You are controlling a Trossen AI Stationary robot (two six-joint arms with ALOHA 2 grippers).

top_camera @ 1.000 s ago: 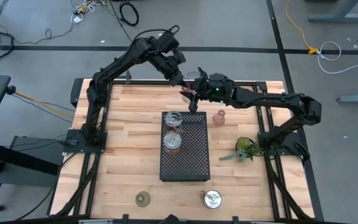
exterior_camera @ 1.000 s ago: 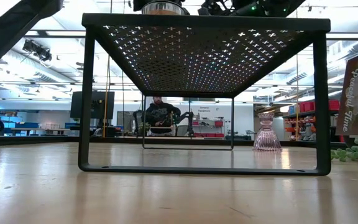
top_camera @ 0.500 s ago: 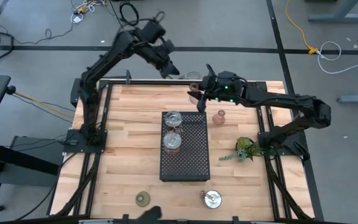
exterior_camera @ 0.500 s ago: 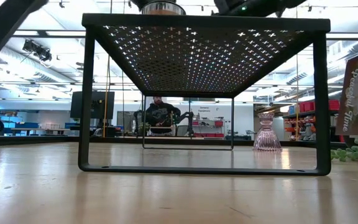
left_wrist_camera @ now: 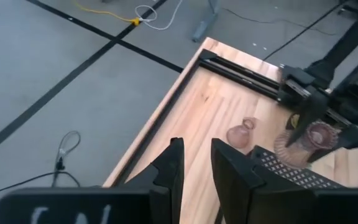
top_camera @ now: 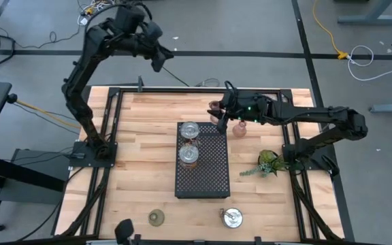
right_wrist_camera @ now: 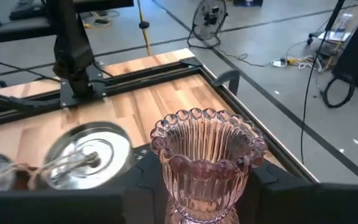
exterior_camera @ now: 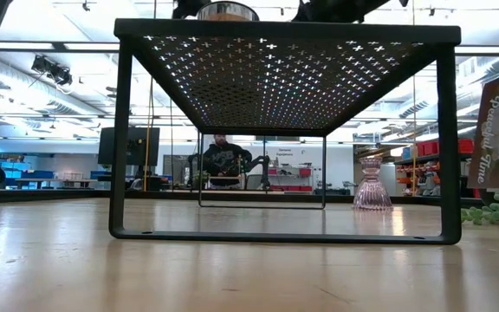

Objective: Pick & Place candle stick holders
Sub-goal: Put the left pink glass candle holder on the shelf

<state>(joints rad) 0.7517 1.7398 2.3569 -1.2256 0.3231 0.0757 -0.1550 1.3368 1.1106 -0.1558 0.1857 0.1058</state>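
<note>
My right gripper (top_camera: 219, 117) is shut on a pink fluted glass holder (right_wrist_camera: 207, 155) at the far right corner of the black perforated tray (top_camera: 206, 173). A second pink holder (top_camera: 239, 128) stands by its base on the table beside the tray. Two silvery holders (top_camera: 190, 129) (top_camera: 188, 154) stand on the tray. An olive-green holder (top_camera: 156, 217) and a silvery one (top_camera: 232, 217) stand near the table's front edge. My left gripper (top_camera: 160, 60) is high beyond the table's far edge, its fingers (left_wrist_camera: 174, 167) a little apart and empty. My right gripper pinches the pink holder's lower body (right_wrist_camera: 185, 200), below the scalloped rim, between its two fingers (right_wrist_camera: 143, 182). The fingers come about level from the table's right side. The holder stays upright, mouth up; whether its base touches the tray I cannot tell.
A green plant sprig (top_camera: 269, 163) lies at the table's right. The tray stands raised on legs (exterior_camera: 121, 139), with the second pink holder (exterior_camera: 372, 184) behind it. A person sits far off in the room (exterior_camera: 223, 160). Bare wood lies left of the tray.
My left gripper has drawn away from the pink holder, going up and toward the far left, past the table's far edge. My right gripper has kept the holder upright by the tray's far right corner.
</note>
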